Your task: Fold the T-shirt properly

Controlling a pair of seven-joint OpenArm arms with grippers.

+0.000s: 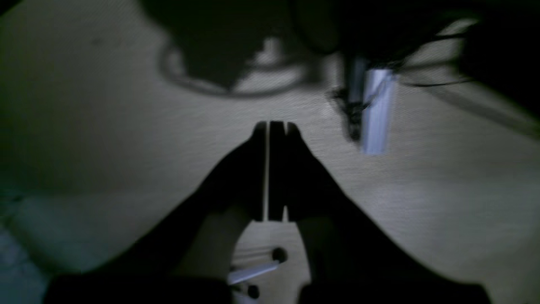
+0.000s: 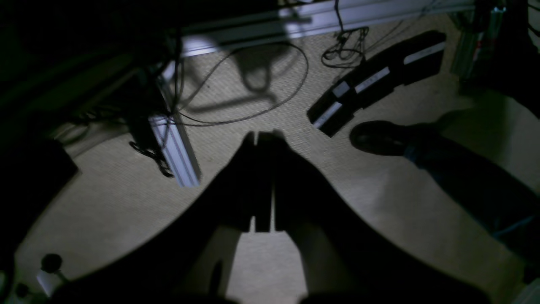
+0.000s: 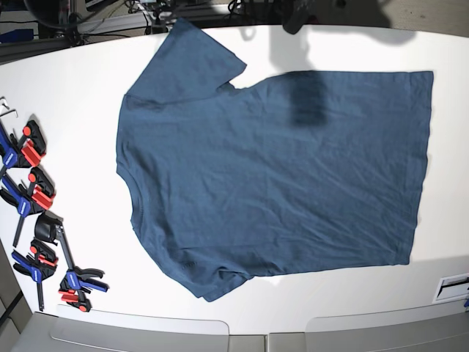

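The dark teal-blue T-shirt [image 3: 271, 176] lies spread flat on the white table [image 3: 73, 95] in the base view, collar to the left, hem to the right, the far sleeve out and the near one bunched. Neither arm shows in the base view. In the left wrist view my left gripper [image 1: 276, 124] is shut and empty, with only a thin slit between its fingers, and carpeted floor lies beyond it. In the right wrist view my right gripper [image 2: 263, 134] is shut and empty, also over carpeted floor. The T-shirt does not show clearly in either wrist view.
Several red-blue-black clamps [image 3: 37, 220] lie along the table's left edge. On the floor are an aluminium frame leg [image 2: 175, 147], loose cables [image 2: 253, 114], a black device [image 2: 375, 82] and a person's shoe [image 2: 379, 137]. A white label [image 3: 452, 286] sits at the table's front right.
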